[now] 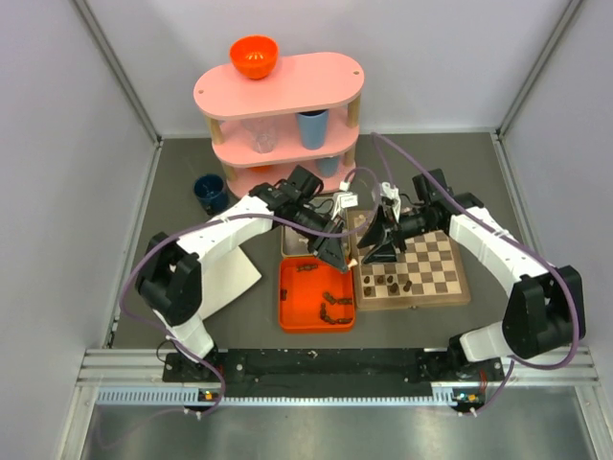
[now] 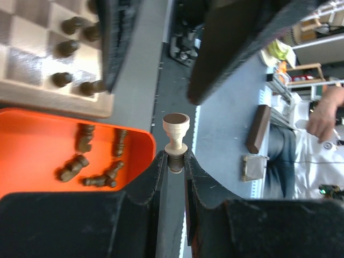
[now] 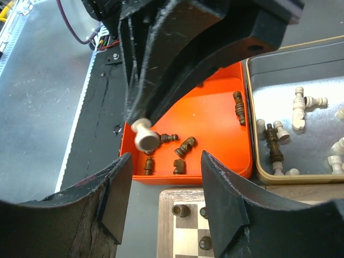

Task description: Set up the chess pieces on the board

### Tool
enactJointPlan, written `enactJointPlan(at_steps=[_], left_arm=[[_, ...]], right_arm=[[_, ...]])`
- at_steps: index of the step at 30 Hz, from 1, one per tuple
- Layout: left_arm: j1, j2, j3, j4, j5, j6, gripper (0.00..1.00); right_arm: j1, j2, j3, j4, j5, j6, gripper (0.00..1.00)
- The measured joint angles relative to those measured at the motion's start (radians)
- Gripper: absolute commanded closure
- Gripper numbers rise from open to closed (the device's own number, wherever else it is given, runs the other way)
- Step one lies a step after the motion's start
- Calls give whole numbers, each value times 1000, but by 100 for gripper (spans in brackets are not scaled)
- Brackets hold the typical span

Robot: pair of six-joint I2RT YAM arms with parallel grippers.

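Pale walls (image 1: 57, 144) enclose a grey table (image 1: 431, 163) bearing a pink shelf (image 1: 287, 91).

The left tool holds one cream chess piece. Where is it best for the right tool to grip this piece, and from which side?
Probably the narrow stem just behind the wide base of the cream piece. The left tool pinches its head, so only the base end sticks out free. The open right tool should come from that free end, one finger on each side.

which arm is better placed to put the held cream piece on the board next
Left, probably: the left gripper is shut on the cream piece, close to the board. The right gripper is open and empty, so it would need a handover first.
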Motion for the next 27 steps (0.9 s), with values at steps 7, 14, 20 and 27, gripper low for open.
enactJointPlan(at_steps=[7, 14, 20, 27], left_arm=[[-51, 1, 0, 14, 89, -25, 90], [-56, 19, 2, 10, 95, -50, 90], [-47, 21, 2, 9, 95, -57, 91], [-19, 21, 2, 21, 93, -56, 91]], right_arm=[[10, -14, -6, -31, -21, -56, 48], [24, -14, -6, -74, -29, -97, 51], [24, -16, -6, -106, -29, -130, 49], [36, -16, -5, -180, -67, -170, 48]])
